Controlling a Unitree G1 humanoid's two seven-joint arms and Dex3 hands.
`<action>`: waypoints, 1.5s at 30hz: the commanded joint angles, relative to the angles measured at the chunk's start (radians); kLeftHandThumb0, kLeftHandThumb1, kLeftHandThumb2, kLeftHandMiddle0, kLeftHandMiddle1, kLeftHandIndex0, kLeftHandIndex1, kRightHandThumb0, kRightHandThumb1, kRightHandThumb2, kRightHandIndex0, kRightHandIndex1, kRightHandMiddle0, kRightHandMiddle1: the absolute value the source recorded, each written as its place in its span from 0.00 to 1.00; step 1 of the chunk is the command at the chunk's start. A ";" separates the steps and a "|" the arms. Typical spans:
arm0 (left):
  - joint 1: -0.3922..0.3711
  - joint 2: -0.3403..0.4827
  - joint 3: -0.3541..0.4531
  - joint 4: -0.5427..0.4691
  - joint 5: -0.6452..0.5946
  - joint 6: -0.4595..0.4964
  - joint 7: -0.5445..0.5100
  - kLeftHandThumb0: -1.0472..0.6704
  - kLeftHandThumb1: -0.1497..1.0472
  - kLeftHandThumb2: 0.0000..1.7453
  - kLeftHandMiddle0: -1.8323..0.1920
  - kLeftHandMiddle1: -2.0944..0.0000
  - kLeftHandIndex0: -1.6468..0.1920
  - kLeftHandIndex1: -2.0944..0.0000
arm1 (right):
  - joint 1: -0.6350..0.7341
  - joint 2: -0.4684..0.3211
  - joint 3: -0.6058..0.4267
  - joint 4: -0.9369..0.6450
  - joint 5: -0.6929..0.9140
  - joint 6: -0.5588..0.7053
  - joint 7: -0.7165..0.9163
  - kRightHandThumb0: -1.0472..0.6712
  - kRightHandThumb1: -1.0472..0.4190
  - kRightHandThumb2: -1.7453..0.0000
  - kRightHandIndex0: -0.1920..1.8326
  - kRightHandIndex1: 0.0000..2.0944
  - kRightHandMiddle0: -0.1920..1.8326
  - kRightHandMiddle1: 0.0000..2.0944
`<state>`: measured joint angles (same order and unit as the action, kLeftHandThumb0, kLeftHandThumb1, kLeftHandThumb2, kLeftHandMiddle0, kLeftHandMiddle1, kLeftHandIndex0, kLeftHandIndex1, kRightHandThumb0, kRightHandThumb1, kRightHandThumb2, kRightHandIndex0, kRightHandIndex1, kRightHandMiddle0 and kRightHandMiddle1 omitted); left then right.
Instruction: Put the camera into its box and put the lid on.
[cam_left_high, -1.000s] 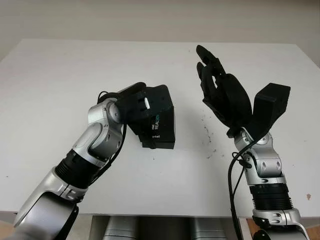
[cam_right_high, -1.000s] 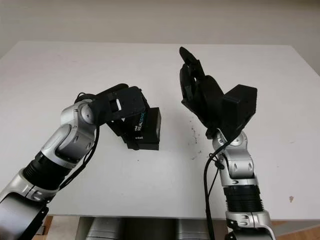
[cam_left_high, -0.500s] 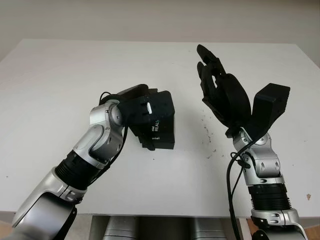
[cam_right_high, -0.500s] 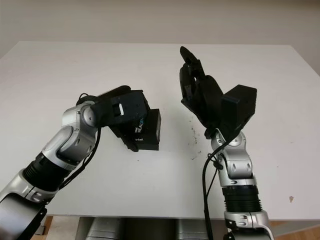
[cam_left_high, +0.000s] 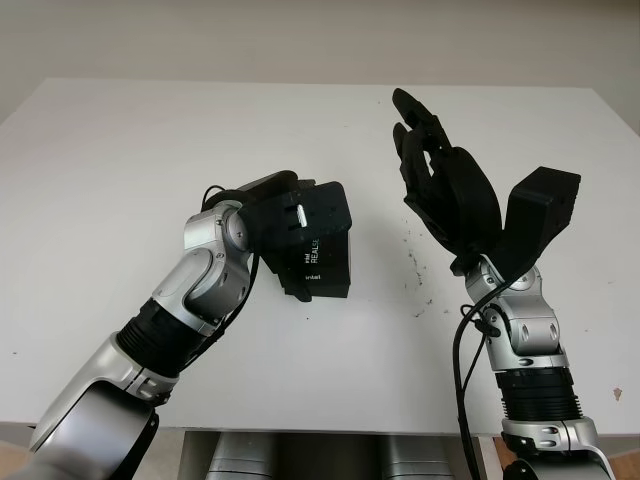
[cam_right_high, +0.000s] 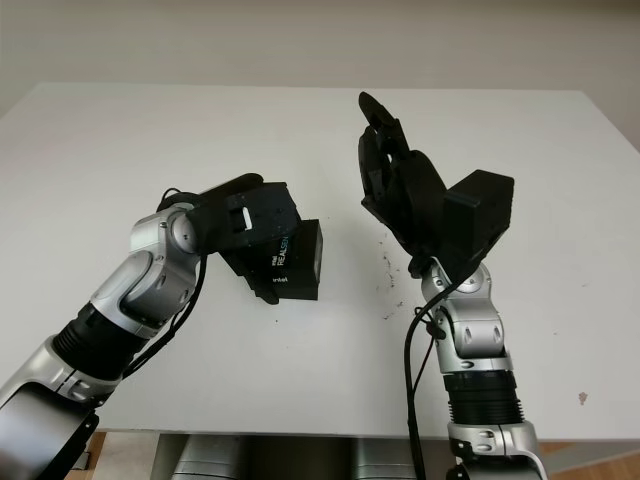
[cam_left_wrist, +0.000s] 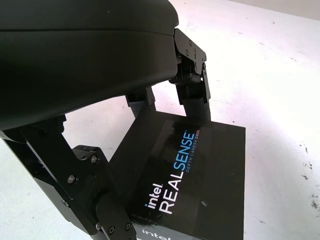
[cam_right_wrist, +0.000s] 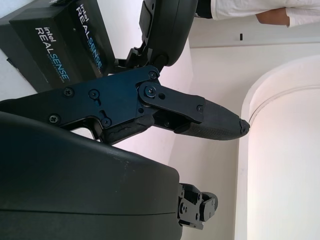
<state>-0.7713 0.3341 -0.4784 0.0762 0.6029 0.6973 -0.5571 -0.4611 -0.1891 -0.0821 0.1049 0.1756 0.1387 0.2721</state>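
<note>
The black camera box (cam_left_high: 328, 262), marked "intel REALSENSE", stands in the middle of the white table (cam_left_high: 110, 150) with its lid (cam_left_wrist: 200, 165) on top. My left hand (cam_left_high: 288, 222) sits over the box's left part. Its fingers (cam_left_wrist: 192, 87) come down at one edge of the lid and the thumb (cam_left_wrist: 95, 200) at the opposite edge, gripping it. My right hand (cam_left_high: 445, 190) is held up in the air to the right of the box, open and apart from it. The box (cam_right_wrist: 55, 40) appears beyond its fingers (cam_right_wrist: 170, 107) in the right wrist view. The camera is hidden.
A few dark specks (cam_left_high: 415, 272) mark the table between the box and the right arm. The table's front edge (cam_left_high: 330, 428) runs beneath both forearms. Bare tabletop lies left, behind and far right of the box.
My left hand has stayed almost where it was over the box lid. The box and the right hand have stayed where they were.
</note>
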 joint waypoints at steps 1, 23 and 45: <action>0.023 -0.037 -0.033 0.014 -0.017 0.002 -0.026 0.49 0.88 0.03 0.68 0.28 0.65 0.31 | -0.004 0.006 -0.003 -0.003 0.002 -0.014 -0.004 0.22 0.00 0.60 0.02 0.03 0.00 0.18; -0.001 -0.015 -0.111 0.026 0.045 -0.034 -0.075 0.49 0.86 0.03 0.84 0.28 0.71 0.29 | 0.002 0.019 0.000 -0.010 0.010 -0.009 -0.029 0.23 0.00 0.61 0.03 0.03 0.00 0.18; 0.060 0.091 -0.138 -0.096 0.127 -0.088 -0.249 0.06 1.00 0.20 0.99 0.98 1.00 0.99 | 0.007 0.016 -0.003 -0.020 0.014 0.000 -0.030 0.23 0.00 0.62 0.04 0.03 0.00 0.20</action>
<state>-0.7457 0.4054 -0.6131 -0.0124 0.7320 0.6154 -0.7906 -0.4584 -0.1673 -0.0794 0.1015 0.1875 0.1370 0.2398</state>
